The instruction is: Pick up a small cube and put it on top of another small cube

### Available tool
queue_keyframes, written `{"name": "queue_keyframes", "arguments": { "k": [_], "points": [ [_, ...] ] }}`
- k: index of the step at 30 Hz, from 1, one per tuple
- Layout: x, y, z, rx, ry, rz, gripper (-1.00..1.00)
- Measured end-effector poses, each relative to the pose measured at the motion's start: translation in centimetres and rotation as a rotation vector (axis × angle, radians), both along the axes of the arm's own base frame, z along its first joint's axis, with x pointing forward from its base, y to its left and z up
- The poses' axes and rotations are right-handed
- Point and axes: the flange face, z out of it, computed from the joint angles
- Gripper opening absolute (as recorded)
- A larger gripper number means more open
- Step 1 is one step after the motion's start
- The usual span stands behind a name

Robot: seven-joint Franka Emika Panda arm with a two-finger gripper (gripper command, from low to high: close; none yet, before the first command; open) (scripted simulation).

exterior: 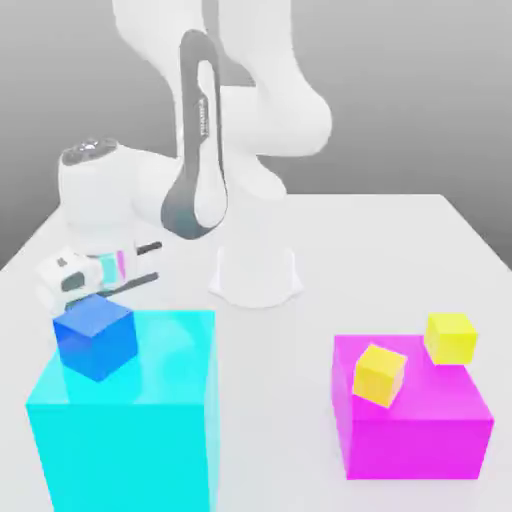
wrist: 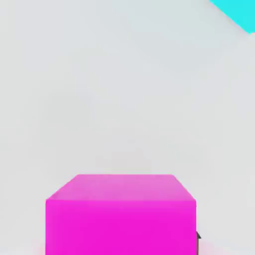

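The small magenta cube (wrist: 120, 214) sits close up in the hand view, on the white table, squarely between my fingers; a dark sliver of one finger (wrist: 197, 238) touches its side. In the exterior view my gripper (exterior: 72, 285) hangs low at the left, just behind the small blue cube (exterior: 96, 337), which hides the fingertips and the magenta cube. The gripper is shut on the magenta cube. The blue cube rests on top of a large cyan block (exterior: 125, 420).
A large magenta block (exterior: 410, 430) stands at the exterior view's right with a yellow cube (exterior: 380, 374) on it and a second yellow cube (exterior: 451, 337) at its far corner. The robot's white base (exterior: 254, 275) is mid-table. A cyan block corner (wrist: 234, 12) appears in the hand view.
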Motion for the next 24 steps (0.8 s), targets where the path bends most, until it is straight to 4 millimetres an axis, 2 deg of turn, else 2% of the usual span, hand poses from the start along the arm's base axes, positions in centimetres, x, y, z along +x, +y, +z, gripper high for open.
{"name": "queue_keyframes", "arguments": {
  "k": [3, 9, 15, 16, 18, 24],
  "points": [
    [1.1, -0.4, 1.7, -0.025, -0.034, -0.012, -1.00],
    [8.1, -2.5, 8.6, -0.177, -0.205, -0.141, -1.00],
    [15.0, -2.3, 16.4, -0.293, -0.405, -0.268, -1.00],
    [16.1, -2.0, 17.7, -0.307, -0.440, -0.288, -1.00],
    [17.7, -0.5, 19.0, -0.297, -0.474, -0.327, -1.00],
    [21.0, 5.8, 20.7, -0.206, -0.501, -0.445, -1.00]
  ]
}}
